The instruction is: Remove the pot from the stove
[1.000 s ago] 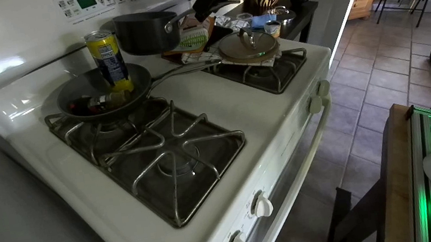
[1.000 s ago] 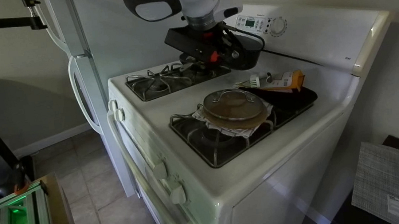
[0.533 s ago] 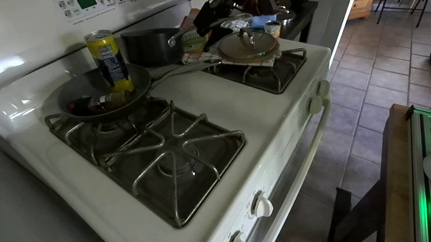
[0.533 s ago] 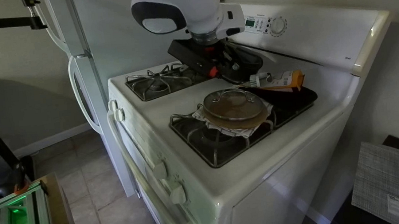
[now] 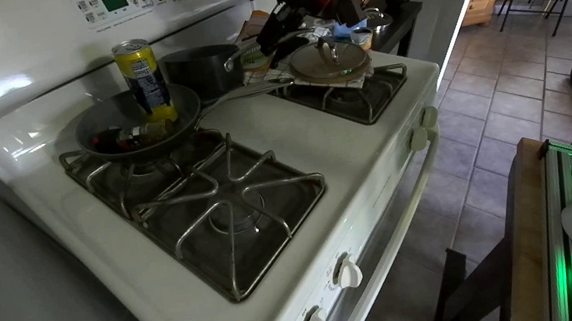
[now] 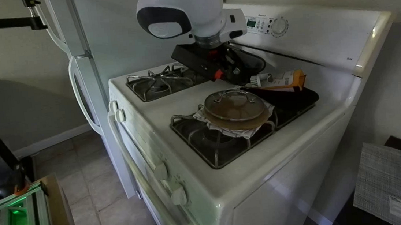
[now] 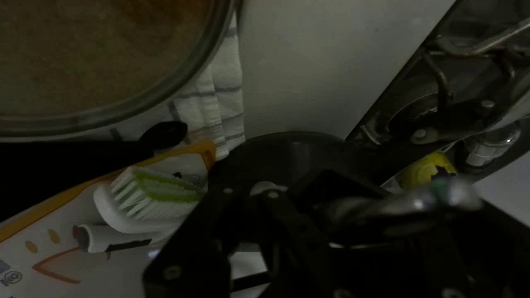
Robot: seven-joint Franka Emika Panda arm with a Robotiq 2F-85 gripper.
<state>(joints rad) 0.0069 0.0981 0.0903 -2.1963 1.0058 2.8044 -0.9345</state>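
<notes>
The pot (image 5: 203, 74), a deep dark grey saucepan, is upright over the white stove (image 5: 271, 129), at the back between the two burner grates. It shows partly behind the gripper in an exterior view (image 6: 256, 63) and in the wrist view (image 7: 285, 153). The frying pan and its handle hide its base, so I cannot tell whether it touches the stove. My gripper (image 5: 266, 47) is shut on the pot's long handle (image 5: 249, 46). In the wrist view the dark fingers (image 7: 248, 190) are close together at the handle's root.
A black frying pan (image 5: 183, 94) with a yellow can (image 5: 139, 72) and a small bottle stands beside the pot. A glass-lidded round pan (image 6: 234, 105) sits on a checked cloth. A white brush (image 6: 261, 79) and an orange-edged bag (image 6: 296, 80) lie on a black mat (image 6: 298, 99).
The gripper and pot have come down from above the back of the stove. Over the last half second they have shifted only slightly lower. Other objects have not moved.
</notes>
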